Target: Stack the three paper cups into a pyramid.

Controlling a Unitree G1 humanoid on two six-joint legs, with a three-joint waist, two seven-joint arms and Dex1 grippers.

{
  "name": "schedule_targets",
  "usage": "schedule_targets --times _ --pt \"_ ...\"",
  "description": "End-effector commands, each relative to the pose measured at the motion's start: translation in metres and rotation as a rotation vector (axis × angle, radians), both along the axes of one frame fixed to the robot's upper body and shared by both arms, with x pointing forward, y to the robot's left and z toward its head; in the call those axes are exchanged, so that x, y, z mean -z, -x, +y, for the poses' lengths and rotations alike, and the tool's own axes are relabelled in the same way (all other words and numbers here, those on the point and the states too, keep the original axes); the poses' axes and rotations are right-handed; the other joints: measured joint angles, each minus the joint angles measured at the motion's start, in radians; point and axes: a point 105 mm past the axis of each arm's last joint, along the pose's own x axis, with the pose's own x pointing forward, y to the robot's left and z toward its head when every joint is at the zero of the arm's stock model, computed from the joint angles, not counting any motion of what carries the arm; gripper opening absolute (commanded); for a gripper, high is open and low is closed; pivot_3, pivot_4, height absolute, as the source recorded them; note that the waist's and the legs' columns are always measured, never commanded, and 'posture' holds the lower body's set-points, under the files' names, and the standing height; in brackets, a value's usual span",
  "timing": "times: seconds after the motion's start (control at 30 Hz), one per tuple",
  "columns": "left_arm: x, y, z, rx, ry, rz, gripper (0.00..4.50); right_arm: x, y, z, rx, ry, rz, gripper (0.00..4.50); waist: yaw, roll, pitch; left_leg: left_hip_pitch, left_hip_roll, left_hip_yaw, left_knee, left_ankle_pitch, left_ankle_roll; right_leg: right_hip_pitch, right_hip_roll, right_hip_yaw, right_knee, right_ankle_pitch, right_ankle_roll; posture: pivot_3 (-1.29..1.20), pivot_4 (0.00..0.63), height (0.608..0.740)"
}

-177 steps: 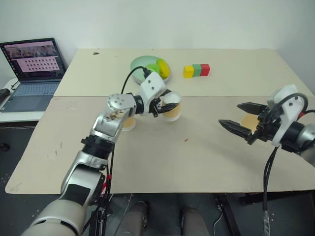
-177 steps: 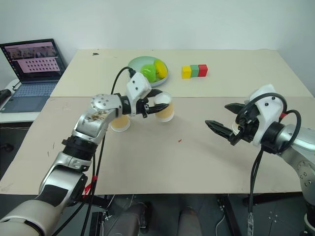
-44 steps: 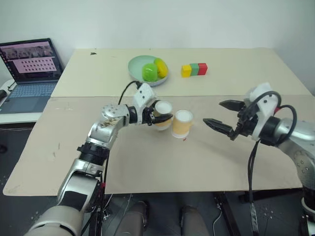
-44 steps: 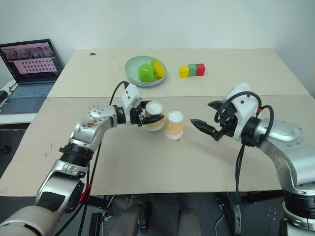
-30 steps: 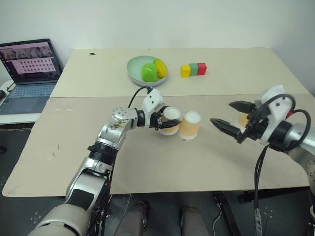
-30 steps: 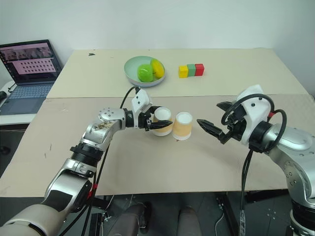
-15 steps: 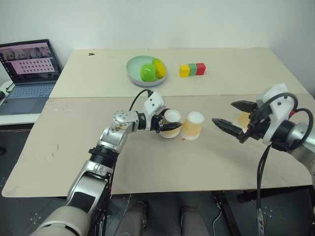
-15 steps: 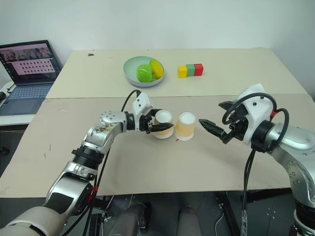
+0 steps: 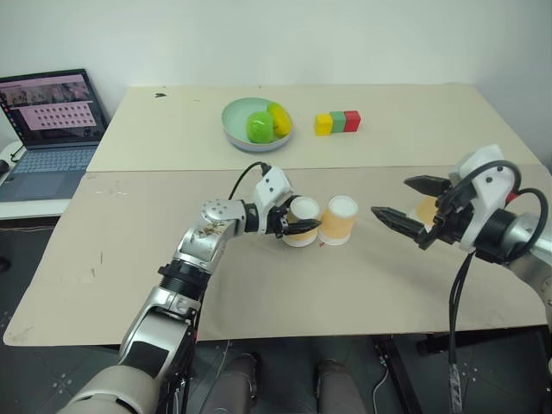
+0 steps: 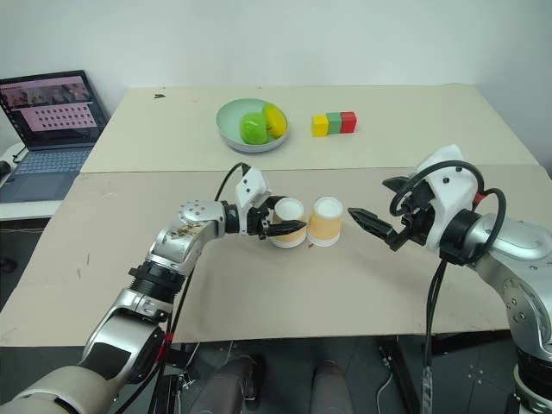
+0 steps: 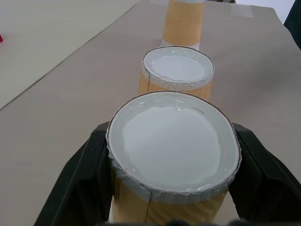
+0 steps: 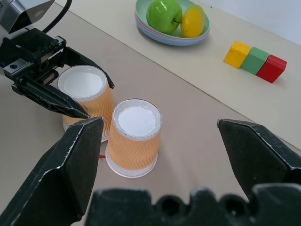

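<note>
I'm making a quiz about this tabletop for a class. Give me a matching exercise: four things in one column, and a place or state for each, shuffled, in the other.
Things:
1. left gripper
2. right gripper
3. green apple
4. red block

Places or states:
A. in the bowl beside a yellow fruit
B. open, holding nothing
C. at one end of a row, next to the green block
D. shut on an upside-down paper cup

Pairs: 1-D, 2-B, 3-A, 4-C

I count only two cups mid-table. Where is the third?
The third paper cup stands on the table's right side, partly hidden behind the open right pincer, right of the other two cups.
</note>
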Motion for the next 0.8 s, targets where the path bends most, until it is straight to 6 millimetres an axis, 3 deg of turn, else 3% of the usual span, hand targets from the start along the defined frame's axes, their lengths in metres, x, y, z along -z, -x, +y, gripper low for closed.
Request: schedule_targets --times 0.03,0.1,0.47,0.8 --pt "-0.011 0.002 -0.005 0.021 0.013 -0.054 3.82 -0.014 0.004 0.0 -0.001 0.018 -0.062 4.5 0.0 0.0 0.0 0.0 0.0 0.0 0.0 0.0 0.0 0.0 0.0 0.0 0.0 0.0 0.0 0.0 0.15 0.74" --pt "-0.012 0.0 -0.004 0.014 0.012 -0.059 4.44 -0.014 0.004 0.0 -0.001 0.018 -0.062 4.5 0.0 0.0 0.0 0.0 0.0 0.0 0.0 0.0 0.0 0.0 0.0 0.0 0.0 0.0 0.0 0.0 0.15 0.74" --pt "-0.03 -0.007 0.002 -0.003 0.012 -0.1 4.44 -0.015 0.003 -0.001 -0.003 0.021 -0.063 4.5 0.0 0.0 0.0 0.0 0.0 0.0 0.0 0.0 0.0 0.0 0.0 0.0 0.0 0.0 0.0 0.0 0.15 0.74" --pt "-0.102 -0.005 -0.003 0.006 0.154 -0.188 4.44 -0.014 0.001 0.002 -0.012 0.014 -0.064 4.5 -0.001 0.0 0.0 0.0 0.0 0.0 0.0 0.0 0.0 0.0 0.0 0.0 0.0 0.0 0.0 0.0 0.15 0.74"
